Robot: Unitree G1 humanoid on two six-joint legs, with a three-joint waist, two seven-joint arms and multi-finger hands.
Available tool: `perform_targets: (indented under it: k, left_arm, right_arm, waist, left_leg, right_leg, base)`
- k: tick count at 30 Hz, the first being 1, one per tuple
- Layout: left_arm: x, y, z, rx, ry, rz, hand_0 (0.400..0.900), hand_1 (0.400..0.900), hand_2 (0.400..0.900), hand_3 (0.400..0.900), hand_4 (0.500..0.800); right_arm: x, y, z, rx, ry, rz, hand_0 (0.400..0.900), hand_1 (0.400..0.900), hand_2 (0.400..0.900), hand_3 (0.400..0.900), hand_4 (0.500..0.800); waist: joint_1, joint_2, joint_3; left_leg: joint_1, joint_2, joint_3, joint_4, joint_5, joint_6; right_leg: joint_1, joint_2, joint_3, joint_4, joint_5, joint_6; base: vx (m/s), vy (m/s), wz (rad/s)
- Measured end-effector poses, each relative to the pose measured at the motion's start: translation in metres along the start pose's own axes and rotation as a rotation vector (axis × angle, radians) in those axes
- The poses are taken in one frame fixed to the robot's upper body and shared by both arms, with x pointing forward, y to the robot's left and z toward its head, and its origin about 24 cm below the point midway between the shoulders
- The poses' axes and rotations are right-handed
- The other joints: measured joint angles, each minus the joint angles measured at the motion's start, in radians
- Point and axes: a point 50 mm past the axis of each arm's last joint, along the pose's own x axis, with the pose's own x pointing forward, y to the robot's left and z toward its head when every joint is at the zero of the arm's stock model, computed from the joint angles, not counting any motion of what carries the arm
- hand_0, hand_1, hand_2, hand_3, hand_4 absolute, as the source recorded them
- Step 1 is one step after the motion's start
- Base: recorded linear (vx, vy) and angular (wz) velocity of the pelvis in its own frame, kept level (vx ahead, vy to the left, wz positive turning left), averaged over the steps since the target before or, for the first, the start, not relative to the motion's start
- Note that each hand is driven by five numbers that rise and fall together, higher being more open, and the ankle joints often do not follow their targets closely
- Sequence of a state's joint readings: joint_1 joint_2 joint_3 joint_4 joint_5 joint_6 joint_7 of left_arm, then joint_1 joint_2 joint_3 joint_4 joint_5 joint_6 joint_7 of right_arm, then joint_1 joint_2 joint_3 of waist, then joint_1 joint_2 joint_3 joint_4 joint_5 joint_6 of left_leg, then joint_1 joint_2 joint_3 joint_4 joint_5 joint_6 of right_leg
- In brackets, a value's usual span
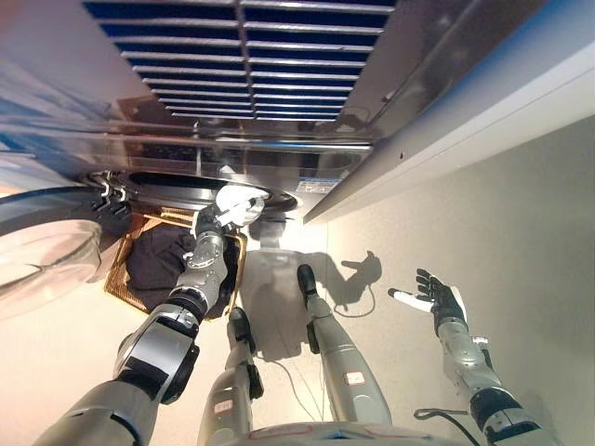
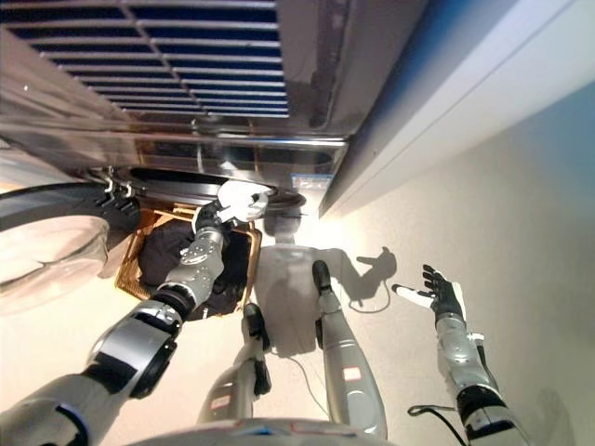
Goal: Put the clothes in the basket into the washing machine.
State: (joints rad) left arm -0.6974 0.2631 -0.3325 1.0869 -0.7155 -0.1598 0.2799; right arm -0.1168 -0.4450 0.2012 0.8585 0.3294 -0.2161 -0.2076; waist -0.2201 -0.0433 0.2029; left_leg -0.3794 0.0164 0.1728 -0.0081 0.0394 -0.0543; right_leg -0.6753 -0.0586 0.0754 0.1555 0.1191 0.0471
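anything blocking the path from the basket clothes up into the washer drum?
Nothing visible. The door is swung open to the left, the drum opening sits right above the basket of dark clothes, and only the left hand is at the rim. The right hand is off to the side, open.

Washing machine [image 1: 279,139]: glossy brushed metal. Door [image 1: 42,246]: clear glass, dark rim. Basket [image 1: 125,274]: woven, tan. Clothes [image 1: 163,255]: dark matt cloth. Floor [image 1: 521,223]: smooth, matt.
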Motion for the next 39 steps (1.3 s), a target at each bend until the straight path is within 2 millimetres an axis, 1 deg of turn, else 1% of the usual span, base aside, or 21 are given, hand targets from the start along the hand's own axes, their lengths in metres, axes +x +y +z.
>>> perform_targets:
  k: [3,6,9,13,15,20,26,27,31,39]
  left_arm:
    - [0.003,0.010,0.005,-0.007,-0.007,0.046,0.400,0.400,0.400,0.400,0.500]
    - [0.007,0.021,0.015,0.007,-0.023,0.095,0.400,0.400,0.400,0.400,0.500]
    - [0.010,0.021,0.030,-0.026,-0.056,0.109,0.400,0.400,0.400,0.400,0.500]
    - [0.014,0.016,0.054,-0.073,-0.106,0.102,0.400,0.400,0.400,0.400,0.500]
    - [0.014,0.015,0.055,-0.108,-0.101,0.106,0.400,0.400,0.400,0.400,0.500]
    - [0.013,0.010,0.051,-0.207,-0.069,0.107,0.400,0.400,0.400,0.400,0.500]
    - [0.013,0.008,0.048,-0.234,-0.055,0.125,0.400,0.400,0.400,0.400,0.500]
    - [0.013,0.008,0.048,-0.232,-0.055,0.126,0.900,0.900,0.900,0.900,0.800]
    - [0.013,0.007,0.049,-0.233,-0.056,0.124,0.900,0.900,0.900,0.900,0.800]
    - [0.013,0.002,0.058,-0.240,-0.078,0.101,0.900,0.900,0.900,0.900,0.800]
  right_arm:
    - [0.000,-0.001,0.002,-0.009,-0.010,0.000,0.900,0.900,0.900,0.900,0.800]
    - [0.000,-0.003,0.005,-0.015,-0.026,-0.002,0.900,0.900,0.900,0.900,0.800]
    - [-0.002,-0.013,0.002,-0.010,-0.023,-0.027,0.900,0.900,0.900,0.900,0.800]
    - [-0.005,-0.016,-0.004,-0.015,-0.006,-0.034,0.900,0.900,0.900,0.900,0.800]
    - [-0.006,-0.016,-0.005,-0.015,-0.002,-0.034,0.900,0.900,0.900,0.900,0.800]
    - [-0.006,-0.015,-0.004,-0.013,-0.009,-0.030,0.900,0.900,0.900,0.900,0.800]
    - [-0.007,-0.014,-0.004,-0.012,-0.010,-0.027,0.900,0.900,0.900,0.900,0.800]
    - [-0.007,-0.014,-0.005,-0.013,-0.007,-0.027,0.900,0.900,0.900,0.900,0.800]
    - [-0.008,-0.014,-0.007,-0.014,-0.002,-0.023,0.900,0.900,0.900,0.900,0.800]
    - [-0.009,-0.013,-0.005,-0.012,-0.010,-0.010,0.900,0.900,0.900,0.900,0.800]
  waist:
    - [-0.011,0.004,-0.002]
    - [-0.028,0.015,-0.009]
    - [-0.032,0.044,-0.027]
    - [-0.034,0.049,-0.030]
    - [-0.034,0.049,-0.030]
    - [-0.034,0.049,-0.030]
    - [-0.034,0.049,-0.029]
    - [-0.034,0.049,-0.029]
    - [-0.035,0.050,-0.029]
    - [-0.030,0.050,-0.029]
  left_leg:
    - [0.003,0.001,0.007,-0.003,0.000,0.000]
    - [0.009,0.001,0.015,-0.028,0.013,-0.003]
    - [0.011,0.007,0.014,-0.072,0.036,-0.004]
    - [0.008,0.011,0.013,-0.077,0.041,-0.006]
    - [0.008,0.013,0.013,-0.077,0.041,-0.007]
    - [0.007,0.014,0.009,-0.077,0.043,-0.009]
    - [0.030,0.018,-0.003,-0.078,0.046,-0.011]
    - [0.033,0.019,-0.009,-0.078,0.046,-0.012]
    - [0.034,0.018,-0.028,-0.078,0.054,-0.011]
    - [0.030,0.020,-0.037,-0.077,0.055,-0.012]
  right_leg:
    - [-0.001,0.003,0.003,-0.001,0.000,-0.001]
    - [-0.005,0.004,0.003,-0.006,0.004,-0.004]
    - [-0.013,0.005,0.000,-0.027,0.016,-0.004]
    - [-0.017,0.009,-0.001,-0.033,0.022,-0.006]
    - [-0.017,0.010,-0.002,-0.033,0.022,-0.006]
    - [-0.016,0.010,-0.005,-0.033,0.024,-0.008]
    - [0.014,0.011,-0.015,-0.035,0.024,-0.009]
    - [0.020,0.010,-0.020,-0.036,0.024,-0.009]
    - [0.037,0.003,-0.040,-0.053,0.024,-0.009]
    - [0.037,0.002,-0.051,-0.054,0.027,-0.013]
  base:
    - [0.07,-0.046,-0.05]
    - [0.06,-0.024,0.07]
    - [0.05,-0.021,0.06]
    - [0.03,-0.019,0.05]
    - [0.03,-0.016,0.07]
    - [0.02,-0.005,0.03]
    - [0.01,0.001,0.15]
    - [-0.02,0.002,0.15]
    - [-0.02,-0.001,0.09]
    - [-0.01,0.001,0.00]
